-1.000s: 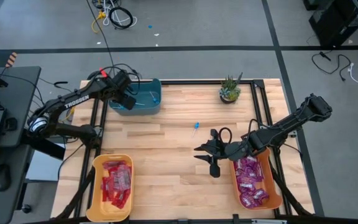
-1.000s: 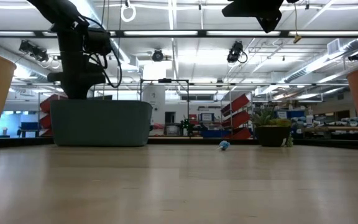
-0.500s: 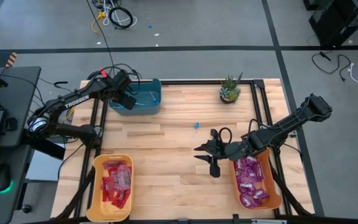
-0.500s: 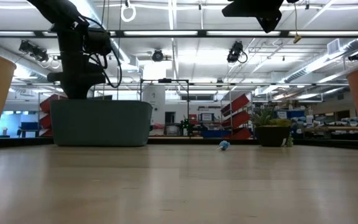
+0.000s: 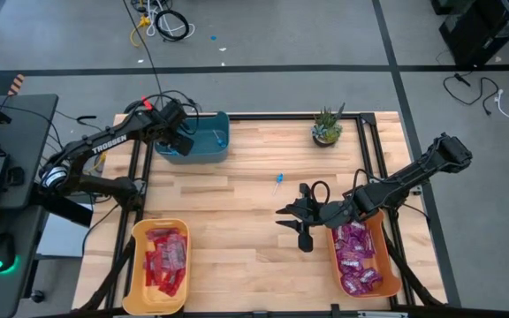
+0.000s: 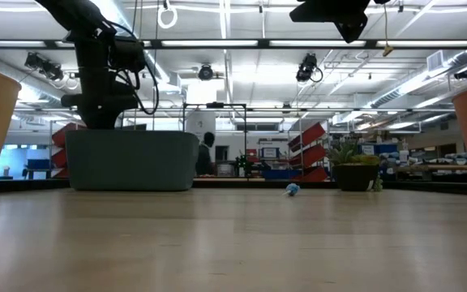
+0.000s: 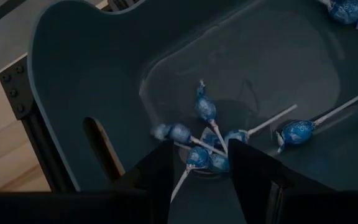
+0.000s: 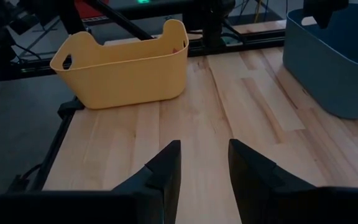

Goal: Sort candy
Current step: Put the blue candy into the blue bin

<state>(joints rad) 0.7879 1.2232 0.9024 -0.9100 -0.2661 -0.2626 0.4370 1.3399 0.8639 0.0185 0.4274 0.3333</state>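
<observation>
Blue lollipops (image 7: pixel 211 138) are piled in the teal bin (image 5: pixel 203 141), upper left, under the open, empty left gripper (image 7: pixel 197 171). One lollipop (image 5: pixel 278 181) is left mid-table. The right gripper (image 5: pixel 295 224) is held open, lower middle.

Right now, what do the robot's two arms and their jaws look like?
Both arms are matte black, built of slim jointed links. The left arm carries white TROSSEN lettering along one link, with black cables looping near its wrist and a red fitting there. The right arm shows no lettering from above. Each ends in a pair of dark, flat, wedge-shaped jaws: left gripper, right gripper.
</observation>
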